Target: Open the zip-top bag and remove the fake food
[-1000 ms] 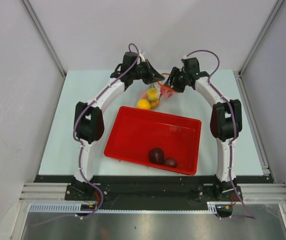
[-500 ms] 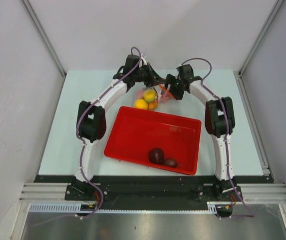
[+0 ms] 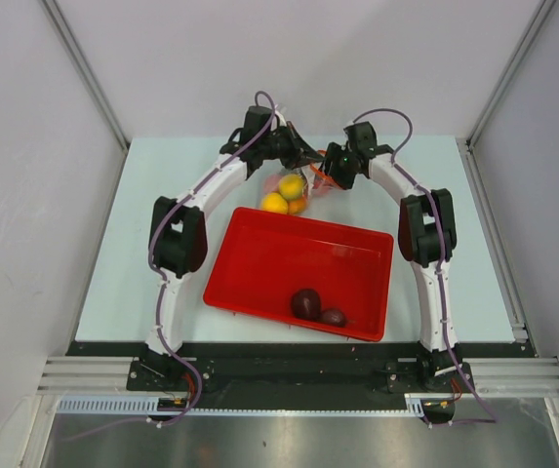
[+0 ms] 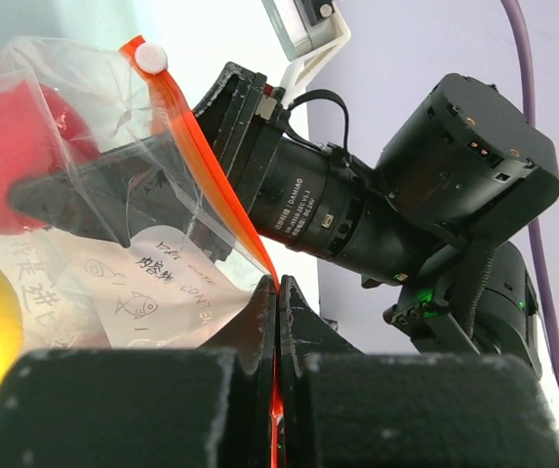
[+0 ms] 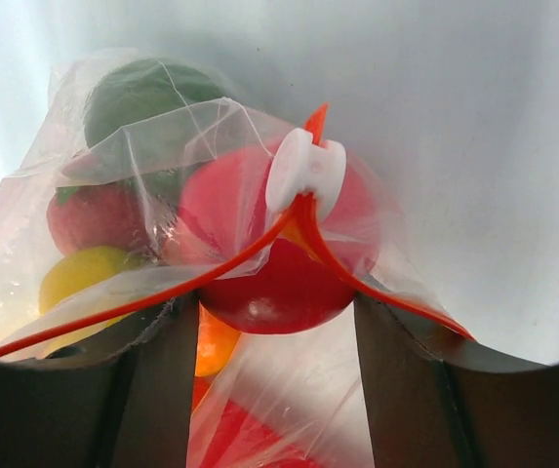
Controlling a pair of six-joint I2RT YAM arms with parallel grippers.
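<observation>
The zip-top bag (image 3: 294, 190) hangs between my two grippers at the back of the table. It holds yellow (image 3: 292, 185), orange (image 3: 299, 206), red (image 5: 279, 253) and green (image 5: 142, 97) fake food. My left gripper (image 4: 277, 292) is shut on the orange zip strip (image 4: 216, 180); it also shows in the top view (image 3: 304, 158). My right gripper (image 5: 277, 380) is closed on a red piece, and the two zip strands spread from the white slider (image 5: 305, 168) across its fingertips (image 5: 157, 331). It also shows in the top view (image 3: 326, 177). Two dark maroon pieces (image 3: 305, 302) lie in the red tray (image 3: 259, 253).
The red tray sits just in front of the bag, between the two arms. The right arm's wrist motor (image 4: 455, 166) is close behind the bag in the left wrist view. Grey walls enclose the table on three sides.
My right gripper has moved down. The bag has shifted slightly left. The left gripper keeps its hold.
</observation>
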